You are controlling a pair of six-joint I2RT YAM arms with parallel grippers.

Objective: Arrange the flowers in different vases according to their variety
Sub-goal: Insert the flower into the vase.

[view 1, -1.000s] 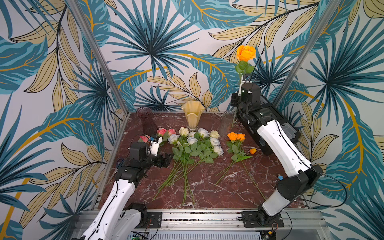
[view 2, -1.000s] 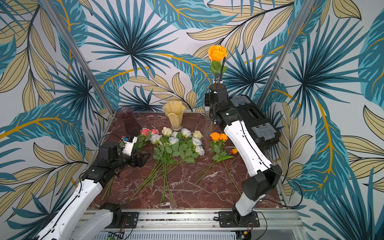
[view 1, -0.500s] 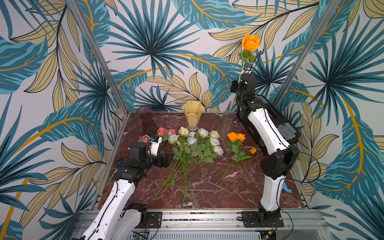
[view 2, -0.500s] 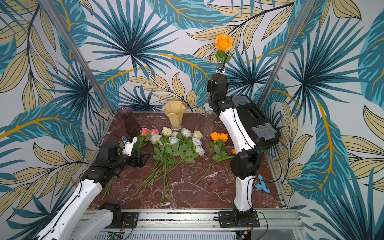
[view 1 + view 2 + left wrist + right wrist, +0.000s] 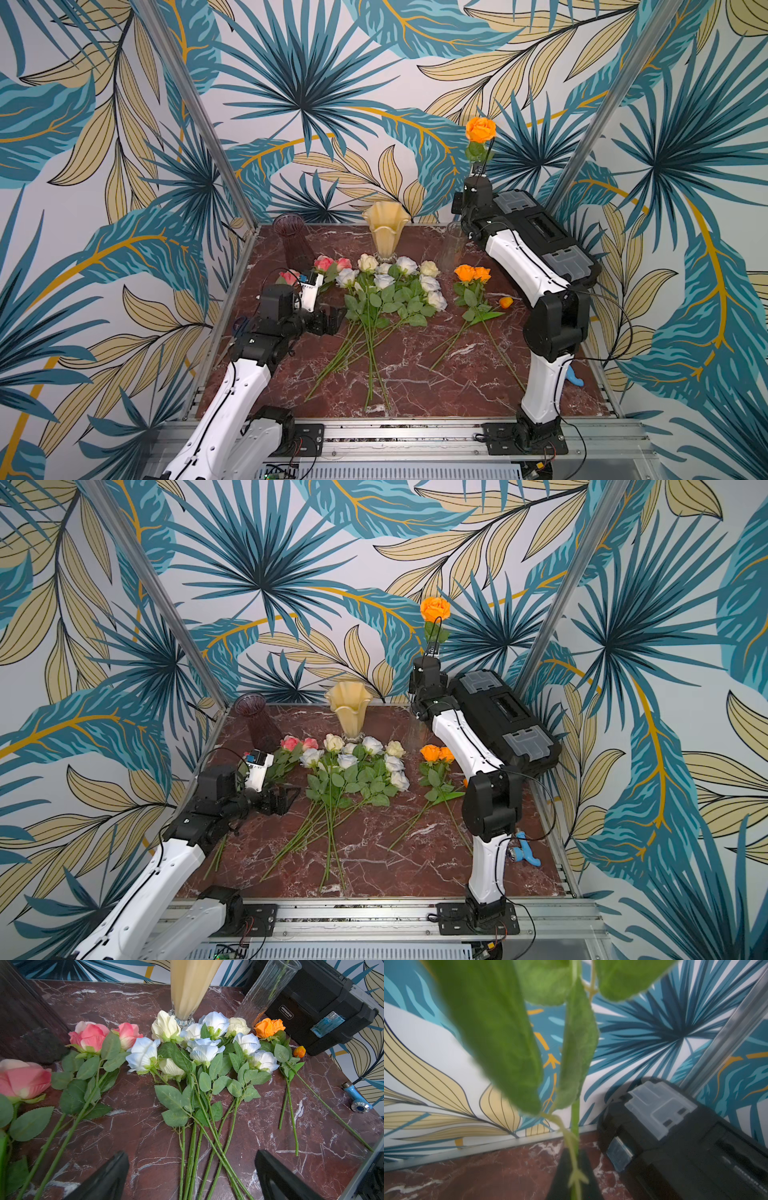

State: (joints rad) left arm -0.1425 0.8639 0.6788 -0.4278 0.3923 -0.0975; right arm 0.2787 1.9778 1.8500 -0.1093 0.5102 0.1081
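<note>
Seating the 1st stem: right claw (image 5: 478,168) is clamped on the orange rose (image 5: 480,129), bloom upright high over the clear glass cylinder (image 5: 452,249). Left wrist view shows a green stem inside the cylinder's mouth. Versus 0.5 s ago the rose sits lower and the right arm has folded down; left side unchanged. Progress: early, nothing released yet. Purple ribbed vase (image 5: 293,241) and cream trumpet vase (image 5: 386,232) show nothing in them. Left on the worktop (image 5: 436,374): pink roses (image 5: 324,263) beside the purple vase, white roses (image 5: 384,281) before the cream one, 2 orange roses (image 5: 471,273) and an orange tulip bud (image 5: 505,302) near the cylinder. Left claw (image 5: 332,319) hangs wide open, empty, by the pink stems
</note>
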